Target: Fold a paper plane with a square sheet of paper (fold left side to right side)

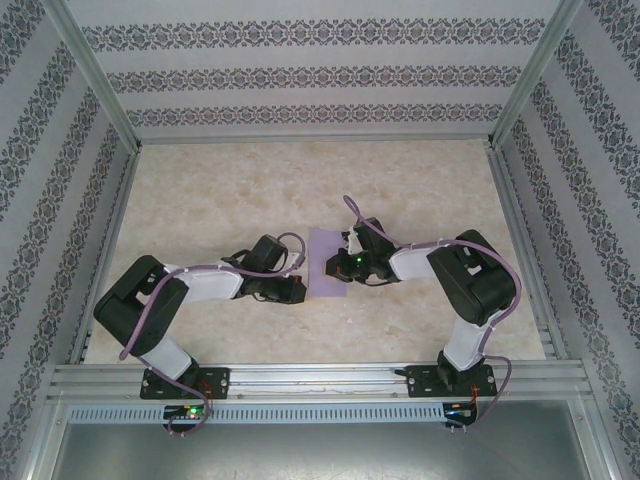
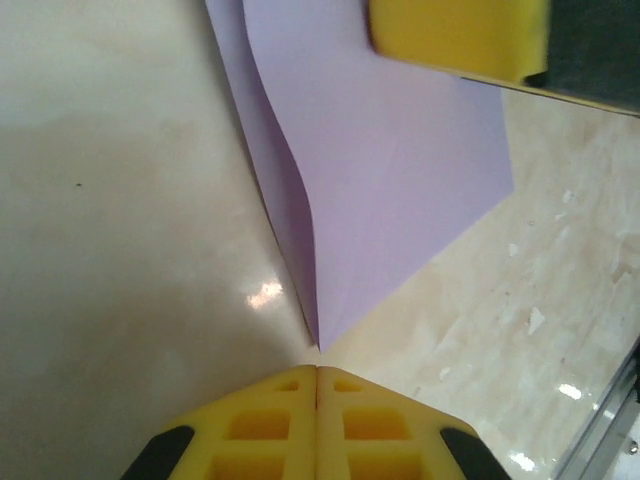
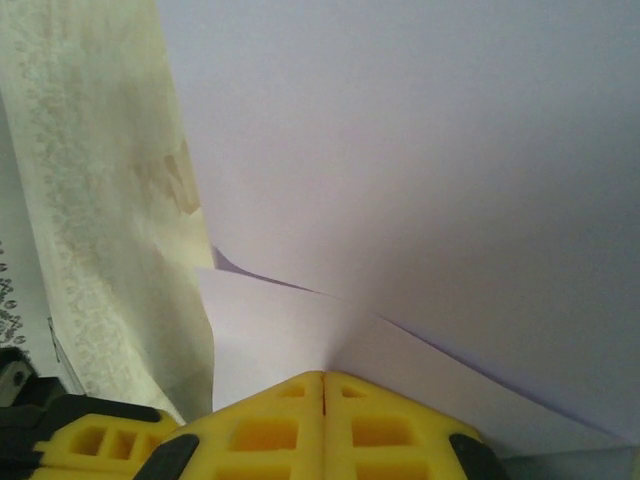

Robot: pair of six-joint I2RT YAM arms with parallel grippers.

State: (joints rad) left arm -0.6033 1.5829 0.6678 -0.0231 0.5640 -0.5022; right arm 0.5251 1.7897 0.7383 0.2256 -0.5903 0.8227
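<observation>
Both end effectors (image 2: 317,372) closed; right one (image 3: 323,376) touches paper (image 2: 390,170).

Overhead and close wrist cameras share the paper (image 1: 322,262).

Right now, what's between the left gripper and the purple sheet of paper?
Only a thin strip of bare table, in the left wrist view: the shut left gripper sits just short of the square sheet of paper, at its near corner.
</observation>
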